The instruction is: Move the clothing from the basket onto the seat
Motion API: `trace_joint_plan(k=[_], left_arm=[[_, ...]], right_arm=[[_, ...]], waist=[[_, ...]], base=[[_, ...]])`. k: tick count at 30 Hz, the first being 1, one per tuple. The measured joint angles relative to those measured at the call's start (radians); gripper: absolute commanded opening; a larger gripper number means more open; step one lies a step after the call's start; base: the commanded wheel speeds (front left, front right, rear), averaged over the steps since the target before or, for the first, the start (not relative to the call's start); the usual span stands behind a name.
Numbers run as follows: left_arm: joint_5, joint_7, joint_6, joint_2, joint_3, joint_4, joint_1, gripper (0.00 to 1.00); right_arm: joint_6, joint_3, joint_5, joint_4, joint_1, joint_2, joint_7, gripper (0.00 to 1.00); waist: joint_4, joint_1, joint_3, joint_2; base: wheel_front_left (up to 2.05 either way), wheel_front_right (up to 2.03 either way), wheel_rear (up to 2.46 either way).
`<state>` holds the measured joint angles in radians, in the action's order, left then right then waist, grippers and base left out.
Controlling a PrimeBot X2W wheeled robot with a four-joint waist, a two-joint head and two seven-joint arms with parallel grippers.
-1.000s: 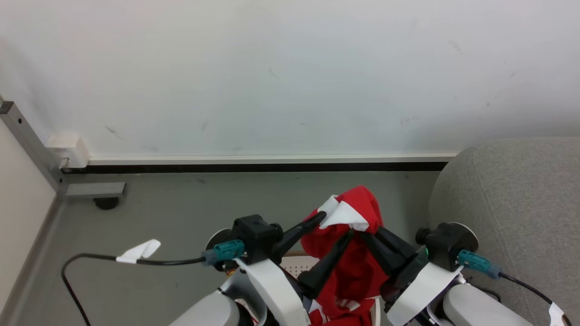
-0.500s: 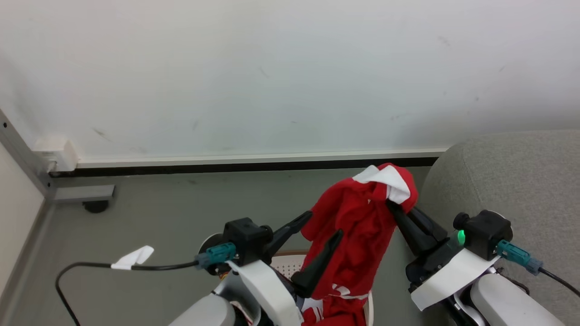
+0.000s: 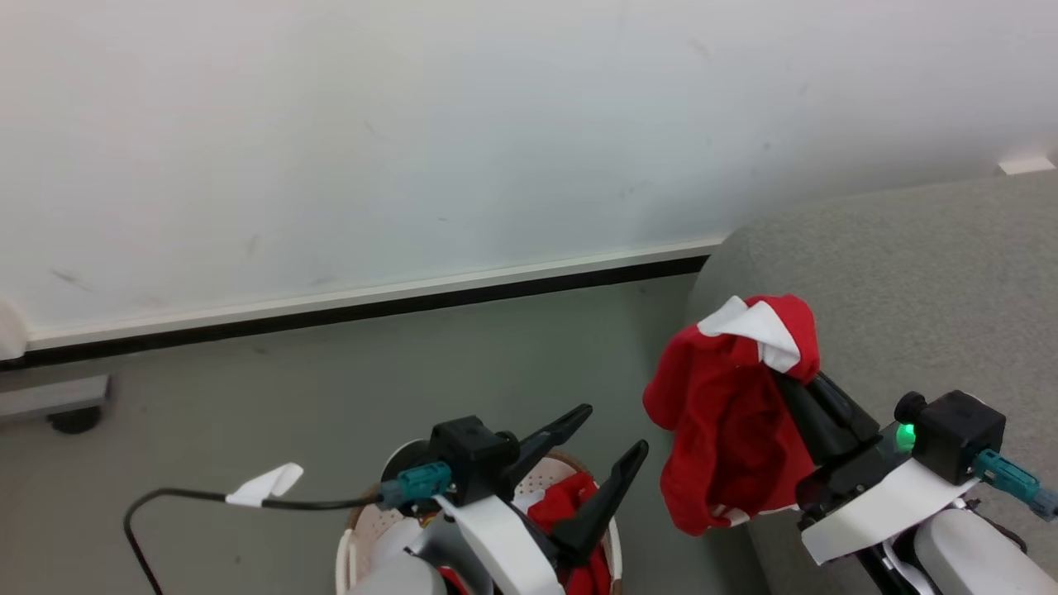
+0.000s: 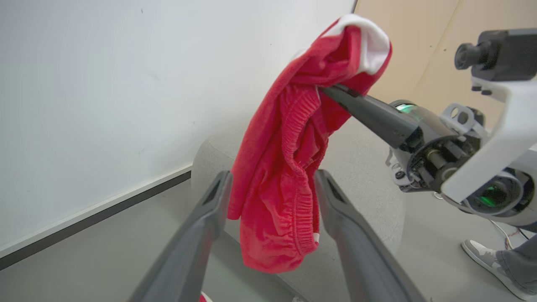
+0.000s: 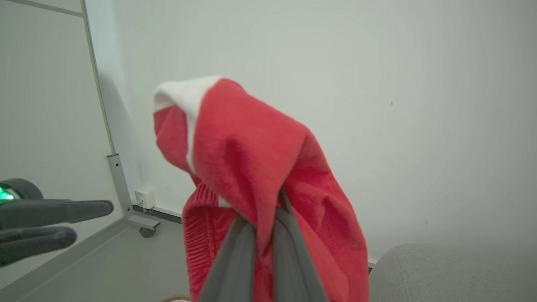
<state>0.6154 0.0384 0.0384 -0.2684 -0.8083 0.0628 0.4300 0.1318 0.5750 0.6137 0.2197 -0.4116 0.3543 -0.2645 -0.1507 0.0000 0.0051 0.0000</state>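
A red garment with white trim (image 3: 731, 421) hangs from my right gripper (image 3: 789, 376), which is shut on its upper fold at the left edge of the grey seat (image 3: 909, 281). The same garment (image 4: 285, 159) dangles in the left wrist view and drapes over my right fingers (image 5: 251, 184) in the right wrist view. My left gripper (image 3: 612, 434) stands open and holds nothing, above the white basket (image 3: 364, 529). More red clothing (image 3: 570, 508) lies inside the basket, partly hidden by my left arm.
A white wall with a dark skirting (image 3: 372, 302) runs behind. A black cable with a white tag (image 3: 264, 483) trails over the grey floor at the left. A person's shoe (image 4: 482, 256) shows beside the seat. A metal frame on a castor (image 5: 144, 228) stands near the corner.
My right gripper has carried the red garment rightward and clear of the basket, up to the seat's edge. The left gripper has let go of it and stands open. The head camera has turned right.
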Motion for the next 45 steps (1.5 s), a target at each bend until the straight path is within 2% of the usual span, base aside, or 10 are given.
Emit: trace_joint_plan(k=[10,17,21,25,31,38,42,45], left_arm=[[-0.026,0.008,0.011,0.021,-0.038,-0.02,0.004,1.0],[-0.043,0.003,0.019,0.013,-0.055,-0.044,0.027,1.0],[-0.051,-0.01,0.026,-0.001,-0.061,-0.063,0.047,1.0],[-0.058,-0.022,0.032,-0.03,-0.051,-0.094,0.081,1.0],[-0.067,-0.029,0.045,-0.066,-0.024,-0.142,0.15,1.0],[-0.065,-0.01,0.057,-0.087,0.016,-0.17,0.214,1.0],[-0.055,0.007,0.06,-0.095,0.032,-0.169,0.232,1.0],[-0.046,0.015,0.063,-0.096,0.036,-0.162,0.234,1.0]], right_arm=[[0.0,-0.121,-0.031,-0.092,0.086,0.035,0.0,0.0],[0.0,-0.225,-0.06,-0.123,0.108,0.008,0.0,0.0],[0.0,-0.292,-0.077,-0.119,0.088,-0.019,0.0,0.0],[0.0,-0.375,-0.094,-0.091,-0.021,-0.051,0.037,0.0],[0.0,-0.551,-0.222,-0.015,-0.31,-0.068,0.161,0.0],[0.0,-0.851,-0.431,0.033,-0.595,-0.014,0.276,0.0],[0.0,-0.983,-0.553,0.068,-0.659,-0.011,0.303,0.0],[0.0,-1.071,-0.633,0.106,-0.651,-0.041,0.292,0.0]], waist=[[-0.136,0.0,0.039,0.0],[-0.173,0.0,0.105,0.0],[-0.164,0.0001,0.154,0.0],[-0.145,0.0001,0.22,0.0001],[-0.115,0.0002,0.354,0.0],[-0.063,0.0003,0.517,0.0],[-0.025,0.0004,0.586,0.0],[0.007,0.0003,0.617,0.0]], base=[[0.0,0.0,0.0],[0.0,0.0,0.0],[0.0,0.0,0.0],[0.0,0.0,0.0],[0.0,0.0,0.0],[0.0,0.0,0.0],[0.0,0.0,0.0],[0.0,0.0,0.0]])
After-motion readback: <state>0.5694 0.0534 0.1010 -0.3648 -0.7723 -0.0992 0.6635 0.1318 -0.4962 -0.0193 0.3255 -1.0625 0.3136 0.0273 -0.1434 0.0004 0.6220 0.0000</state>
